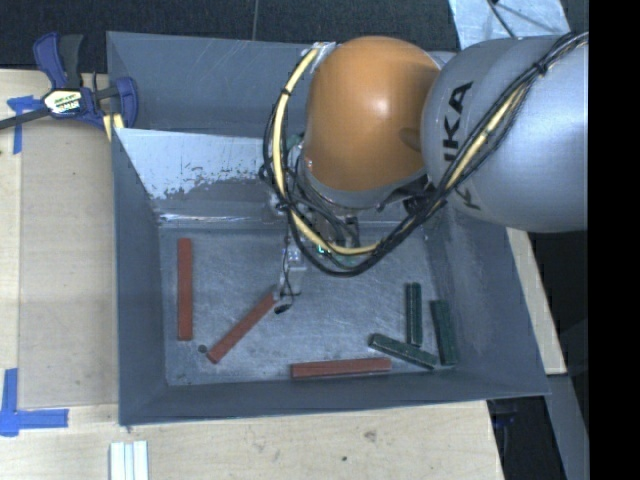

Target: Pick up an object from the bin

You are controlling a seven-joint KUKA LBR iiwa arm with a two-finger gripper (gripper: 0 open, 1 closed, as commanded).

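Note:
My gripper (285, 300) hangs below the arm's wrist near the middle of the bin, its tip down at the floor. It meets the upper right end of a red-brown stick (240, 330) that lies diagonally, running down to the left. A second red-brown stick (185, 290) lies upright along the left side of the bin floor, apart from the gripper. A third red-brown stick (340, 369) lies flat along the front edge.
Three dark green sticks lie at the front right: one upright (412, 313), one beside it (443, 333), one slanted beneath them (402, 351). The arm and its orange cover hang over the back right of the bin.

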